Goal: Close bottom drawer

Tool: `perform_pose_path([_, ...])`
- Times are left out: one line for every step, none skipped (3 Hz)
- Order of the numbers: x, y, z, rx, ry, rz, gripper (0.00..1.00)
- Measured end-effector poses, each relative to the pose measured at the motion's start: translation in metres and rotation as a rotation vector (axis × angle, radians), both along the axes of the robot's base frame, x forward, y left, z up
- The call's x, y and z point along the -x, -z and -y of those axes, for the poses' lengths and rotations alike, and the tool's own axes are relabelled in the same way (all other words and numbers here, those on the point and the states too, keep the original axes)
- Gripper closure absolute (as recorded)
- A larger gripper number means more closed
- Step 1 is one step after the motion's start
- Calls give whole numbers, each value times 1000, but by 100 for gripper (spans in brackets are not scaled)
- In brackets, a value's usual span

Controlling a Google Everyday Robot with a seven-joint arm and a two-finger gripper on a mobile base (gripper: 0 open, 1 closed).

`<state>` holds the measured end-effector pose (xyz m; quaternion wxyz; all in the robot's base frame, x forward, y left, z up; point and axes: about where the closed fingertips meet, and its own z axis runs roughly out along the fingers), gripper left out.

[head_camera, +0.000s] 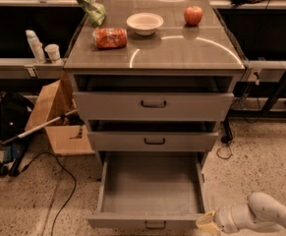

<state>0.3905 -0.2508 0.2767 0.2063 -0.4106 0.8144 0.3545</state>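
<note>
Gripper (209, 223) low down at the right, on the end of a white arm (268, 214). Open or closed: cannot tell. Just left of the gripper tip, the right front corner of the bottom drawer (152, 186); touching or not, cannot tell. Bottom drawer pulled far out of the grey cabinet (91, 156), plain grey inside. Small black loop handle (155, 225) on its front, left of the gripper tip.

Above the gripper and a bit left, the middle drawer (152, 141), pulled out a little. Higher still, the top drawer (152, 106), also out a little, with a taller front.

Shiny grey cabinet top (182, 50) far above the gripper, with bright curved streaks of light on it. On it, a red apple (193, 15) at the back right, a white bowl (144, 23) to its left, a red packet (110, 37) left of the bowl, and a green bag (87, 1) at the back left corner. Writing on the packet and the bag: cannot tell.

Speckled stone floor (260, 161) all around the gripper. Far left of the gripper, a cardboard box (54, 112) beside the cabinet, a black backpack (12, 117), a long pale stick (39, 128) and a black cable (59, 181). Up on a shelf at the left, a white bottle (34, 44) beside a small cup (52, 53).
</note>
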Motion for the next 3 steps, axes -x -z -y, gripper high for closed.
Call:
perform_pose_path([-1,36,-1,5,14,-19,100])
perform_pose_path([1,46,-4,-1,4,-33,100])
perform_pose_path([2,59,-8,6,-2,-32,100])
